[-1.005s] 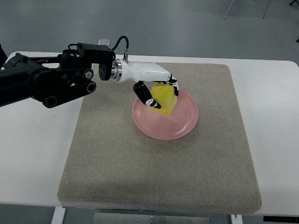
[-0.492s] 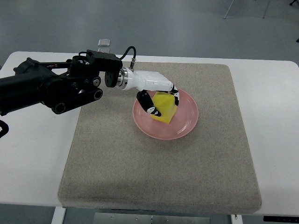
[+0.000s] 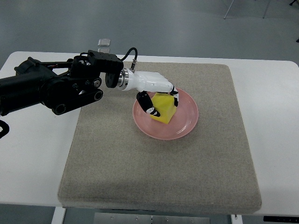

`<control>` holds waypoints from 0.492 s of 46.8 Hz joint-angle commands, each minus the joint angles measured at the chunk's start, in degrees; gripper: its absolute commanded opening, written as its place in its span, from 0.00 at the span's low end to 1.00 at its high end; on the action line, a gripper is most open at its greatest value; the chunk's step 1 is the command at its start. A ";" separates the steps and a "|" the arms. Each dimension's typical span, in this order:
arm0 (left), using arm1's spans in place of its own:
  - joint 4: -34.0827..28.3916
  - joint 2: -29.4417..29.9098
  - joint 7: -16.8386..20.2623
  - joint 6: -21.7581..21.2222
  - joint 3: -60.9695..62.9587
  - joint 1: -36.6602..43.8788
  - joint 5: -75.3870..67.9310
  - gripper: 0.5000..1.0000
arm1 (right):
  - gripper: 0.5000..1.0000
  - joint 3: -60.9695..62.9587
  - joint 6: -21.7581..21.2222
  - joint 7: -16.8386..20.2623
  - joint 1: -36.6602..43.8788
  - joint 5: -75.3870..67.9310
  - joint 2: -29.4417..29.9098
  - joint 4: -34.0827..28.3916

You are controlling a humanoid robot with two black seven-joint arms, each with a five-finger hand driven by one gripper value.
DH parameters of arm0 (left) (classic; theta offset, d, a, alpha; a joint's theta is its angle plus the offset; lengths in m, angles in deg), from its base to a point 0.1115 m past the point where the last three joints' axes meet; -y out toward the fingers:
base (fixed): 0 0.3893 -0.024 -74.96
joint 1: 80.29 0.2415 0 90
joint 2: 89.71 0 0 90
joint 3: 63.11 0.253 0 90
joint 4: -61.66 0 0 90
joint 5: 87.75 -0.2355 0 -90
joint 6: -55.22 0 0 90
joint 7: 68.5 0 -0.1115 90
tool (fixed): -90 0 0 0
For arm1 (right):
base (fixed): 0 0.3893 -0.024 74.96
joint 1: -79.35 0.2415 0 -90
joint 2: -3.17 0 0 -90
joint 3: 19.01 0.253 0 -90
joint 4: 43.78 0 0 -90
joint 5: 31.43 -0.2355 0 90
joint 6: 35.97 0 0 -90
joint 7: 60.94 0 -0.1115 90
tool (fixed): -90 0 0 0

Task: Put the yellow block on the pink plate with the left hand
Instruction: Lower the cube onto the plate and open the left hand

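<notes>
A white rectangular table (image 3: 275, 102) fills most of the view, with grey floor beyond its far edge. A large square mat of coarse grey-brown fabric (image 3: 159, 163) covers the middle of the table. Nothing else lies on the mat near the plate, and nothing blocks the way to it.

The robot's left arm, black and bulky (image 3: 51, 86), reaches in from the left edge and crosses the mat's far left corner. A small clear bracket (image 3: 104, 43) sits on the table's far edge behind the arm.

A round pink plate (image 3: 184, 123) rests on the far half of the mat, a little right of centre.

The white left hand with black fingertips (image 3: 156, 93) hangs over the plate's far left rim, fingers curled around a yellow block (image 3: 164, 106). The thumb presses the block's left face and the other fingers wrap its far right edge. The block is tilted, its lower corner down on the plate's surface.

Compared with half a second ago, arm, hand and block have barely shifted; the grip looks unchanged.
</notes>
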 commanded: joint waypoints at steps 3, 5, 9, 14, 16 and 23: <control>0.01 0.00 -0.01 -0.17 -0.21 0.11 0.09 0.76 | 0.85 0.00 0.01 0.00 0.00 0.00 0.00 0.00; 0.10 0.00 -0.01 -0.17 -0.29 0.12 0.18 0.77 | 0.85 0.00 0.01 0.00 0.00 0.00 0.00 0.00; 0.10 -0.09 -0.01 -0.17 -0.38 0.12 0.27 0.83 | 0.85 0.00 0.01 0.00 0.00 0.00 0.00 0.00; 0.10 0.00 -0.10 -0.17 -0.38 0.12 0.44 0.87 | 0.85 0.00 0.01 0.00 0.00 0.00 0.00 0.00; 0.10 0.00 -0.10 -0.17 -0.38 0.12 0.53 0.89 | 0.85 0.00 0.01 0.00 0.00 0.00 0.00 0.00; 0.19 0.18 -0.10 -0.17 -0.56 0.12 0.97 0.92 | 0.85 0.00 0.01 0.00 0.00 0.00 0.00 0.00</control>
